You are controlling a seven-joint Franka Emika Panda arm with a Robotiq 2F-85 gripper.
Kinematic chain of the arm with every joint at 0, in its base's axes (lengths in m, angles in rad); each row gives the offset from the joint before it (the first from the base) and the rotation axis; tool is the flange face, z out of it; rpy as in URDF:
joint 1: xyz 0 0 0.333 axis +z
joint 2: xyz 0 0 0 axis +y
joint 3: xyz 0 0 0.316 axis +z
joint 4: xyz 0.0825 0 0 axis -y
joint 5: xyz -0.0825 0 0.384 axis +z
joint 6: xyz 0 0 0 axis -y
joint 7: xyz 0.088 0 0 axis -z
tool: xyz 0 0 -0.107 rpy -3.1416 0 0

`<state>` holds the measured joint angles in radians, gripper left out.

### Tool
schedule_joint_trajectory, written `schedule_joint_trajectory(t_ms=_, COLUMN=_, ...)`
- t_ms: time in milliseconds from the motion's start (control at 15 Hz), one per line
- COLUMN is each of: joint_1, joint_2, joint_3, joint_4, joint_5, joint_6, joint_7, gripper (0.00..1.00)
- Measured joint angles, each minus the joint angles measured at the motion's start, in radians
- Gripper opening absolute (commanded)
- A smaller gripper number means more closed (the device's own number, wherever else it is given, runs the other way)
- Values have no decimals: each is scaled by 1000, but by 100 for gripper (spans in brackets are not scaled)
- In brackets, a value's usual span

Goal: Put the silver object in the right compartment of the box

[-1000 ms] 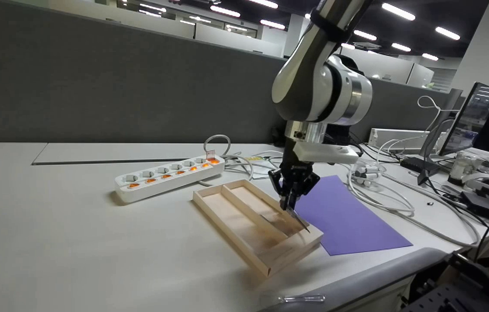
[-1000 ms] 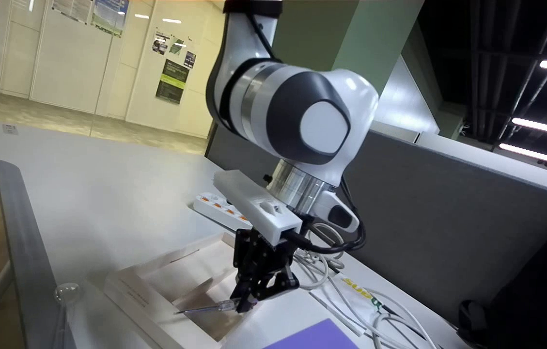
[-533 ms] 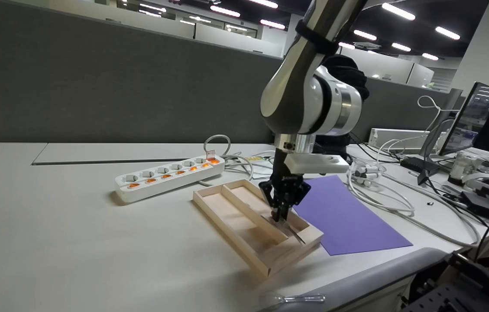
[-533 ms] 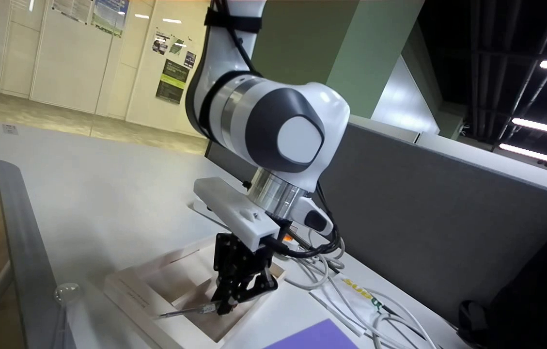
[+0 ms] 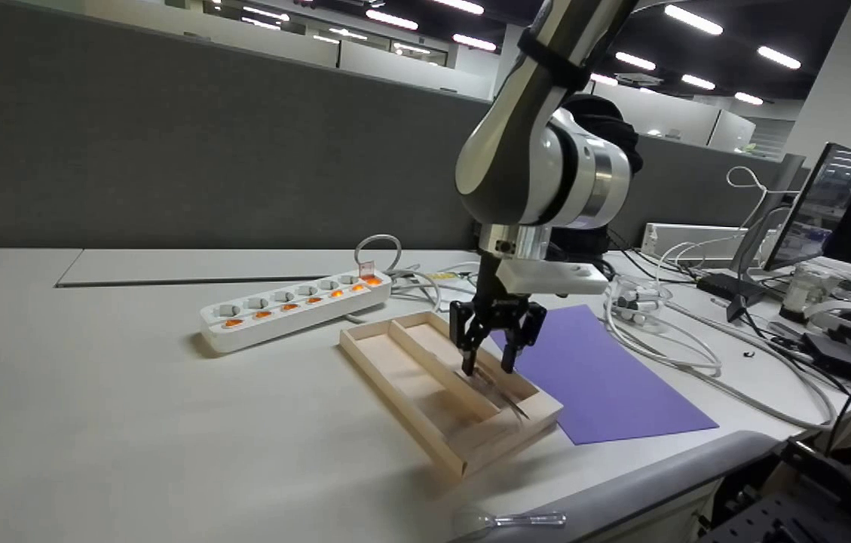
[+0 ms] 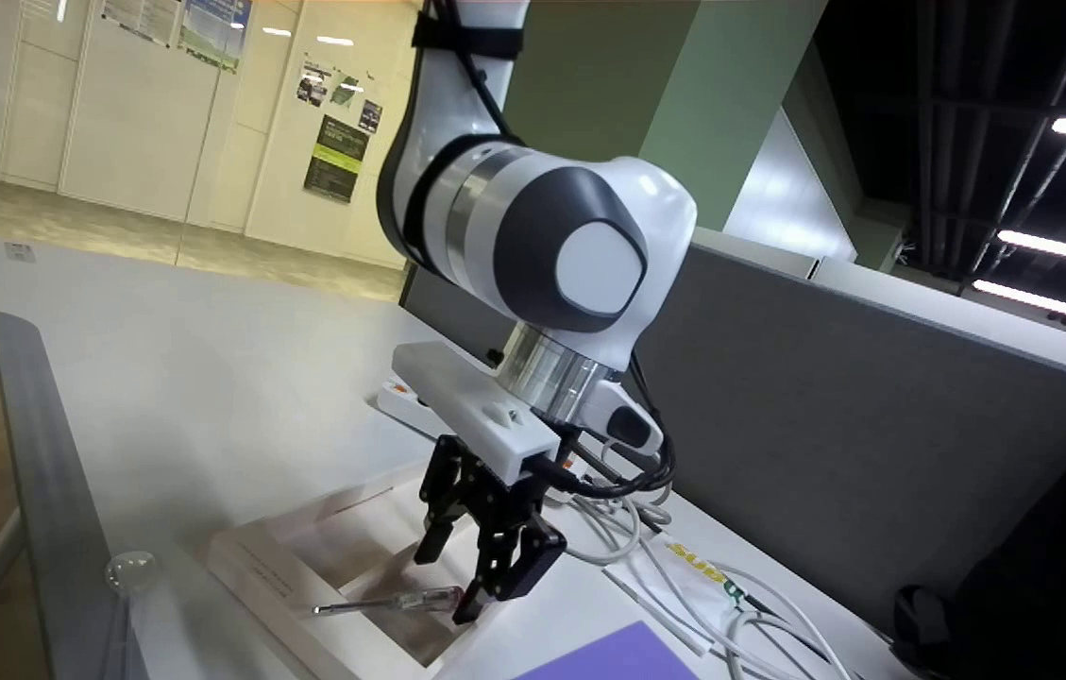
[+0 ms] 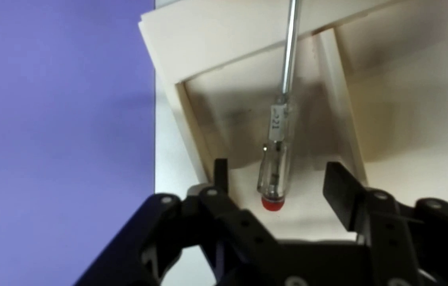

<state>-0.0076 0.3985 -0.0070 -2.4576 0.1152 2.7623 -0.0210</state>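
The silver object (image 7: pixel 277 123), slim, with a clear handle (image 7: pixel 278 167) and a red cap (image 7: pixel 273 204), lies with that handle in the slot of the box (image 5: pixel 482 445) I take to be the right compartment (image 7: pixel 235 123). Its metal shaft (image 7: pixel 290 47) is not down inside: it crosses over the box's broad end wall (image 7: pixel 216 47), so the whole piece seems tilted, presumably because the wall props the shaft while the handle rests lower. The hand (image 5: pixel 488 368) hangs over this slot of the box, its fingers (image 7: pixel 341 194) spread, one on each side of the handle with a gap at both, so nothing is gripped. That stance suits letting go: the handle has room to settle between the box's outer rim (image 7: pixel 188 127) and its divider (image 7: pixel 341 95), which should keep it from rolling away. I judge the placing nearly done, though the shaft lying over the box's wall may call for a small nudge back along the slot before it fits.
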Motion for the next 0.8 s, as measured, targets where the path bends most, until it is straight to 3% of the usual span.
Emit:
schedule_joint_trajectory(t_ms=467, joint_1=-28, joint_2=-124, joint_3=17, joint_4=3, joint_5=11, joint_6=-69, joint_7=-4, gripper=100)
schedule_joint_trajectory(t_ms=800, joint_1=-69, joint_2=-259, joint_3=-33, joint_4=-14, joint_5=6, joint_6=-153, joint_7=-19, gripper=100)
